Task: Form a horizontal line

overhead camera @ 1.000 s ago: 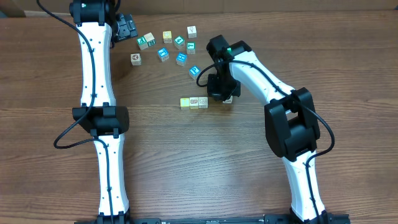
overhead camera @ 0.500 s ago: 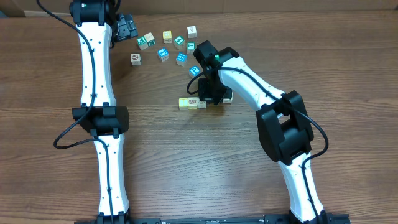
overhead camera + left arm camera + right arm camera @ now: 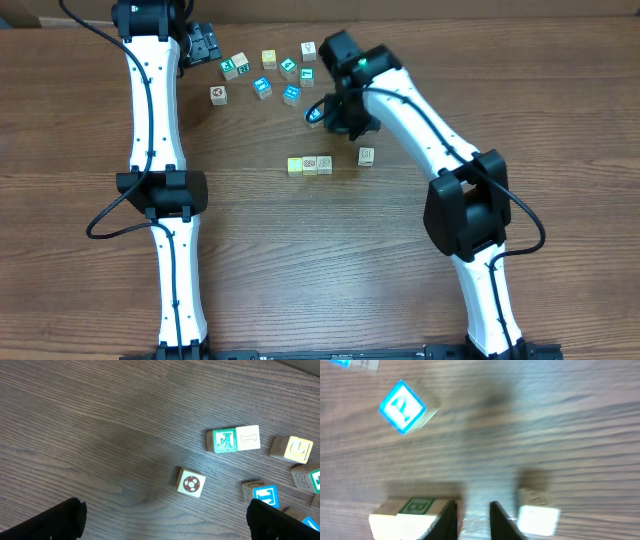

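Line: horizontal line point(image 3: 310, 164) incomplete. Yellow-green cube point(image 3: 295, 166) plus two cream cubes touch in a row, mid-table.
Stray: fourth cube point(image 3: 366, 156) sits apart from the row's right end, slightly farther back, not touching. Judged to need a nudge left to close the gap.
R gripper: R gripper point(image 3: 472, 521) is clear of the row, near blue P cube point(image 3: 402, 406). Jaws narrowly apart, nothing betw. them; prob. kept slim for tiny cubes.
L gripper: L gripper point(image 3: 204, 44) parked at far-left by the loose cubes, jaws wide apart, empty. Prob. keeps out of the R arm's way.
Change vs. earlier: R gripper was down at the row's right end; now withdrawn toward the back. Row approx. same spot; stray cube not joined.
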